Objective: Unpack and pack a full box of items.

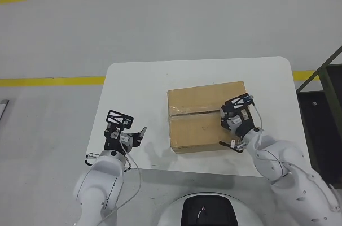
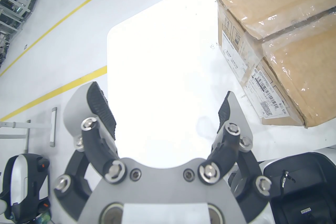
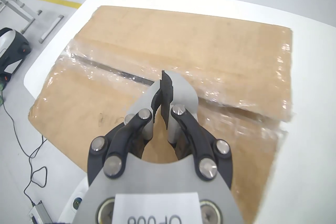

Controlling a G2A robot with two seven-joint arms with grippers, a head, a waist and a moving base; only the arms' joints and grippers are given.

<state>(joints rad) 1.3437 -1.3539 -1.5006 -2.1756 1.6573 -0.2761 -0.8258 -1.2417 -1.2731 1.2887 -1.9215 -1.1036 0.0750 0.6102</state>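
Note:
A shut cardboard box (image 1: 199,116) stands on the white table (image 1: 137,85), right of the middle; clear tape covers its top seam. My right gripper (image 1: 227,116) hovers over the box top partway along that seam. In the right wrist view the gripper (image 3: 164,80) is shut with nothing between its pads, tips over the taped seam of the box (image 3: 197,38). My left gripper (image 1: 131,135) hangs over bare table to the left of the box. It is open (image 2: 160,93) and empty, with the labelled end of the box (image 2: 288,33) off to one side.
Bare table lies left of and behind the box. The near table edge runs just below the box. A dark metal rack (image 1: 323,101) stands off the table's right side. A yellow floor line (image 1: 47,81) runs behind the table.

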